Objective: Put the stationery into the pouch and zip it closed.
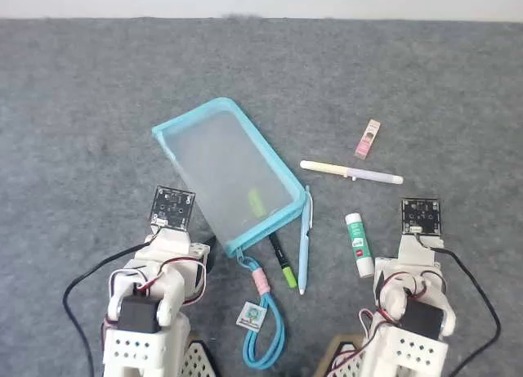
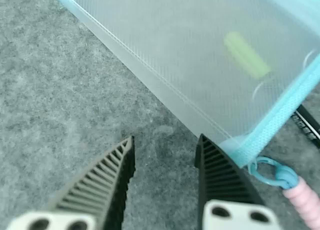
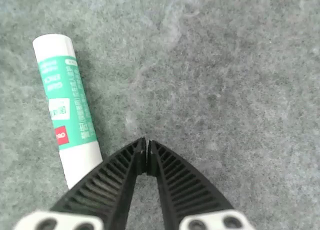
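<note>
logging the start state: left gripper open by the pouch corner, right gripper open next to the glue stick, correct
Not quite. The right gripper is shut, with nothing held, as the right wrist view shows. It does sit next to the glue stick, and the left gripper is open by the pouch corner.

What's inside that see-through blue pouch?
Nothing that I can see; the yellow-green end of a marker lying under it shows through the cloudy wall of the pouch.
</note>
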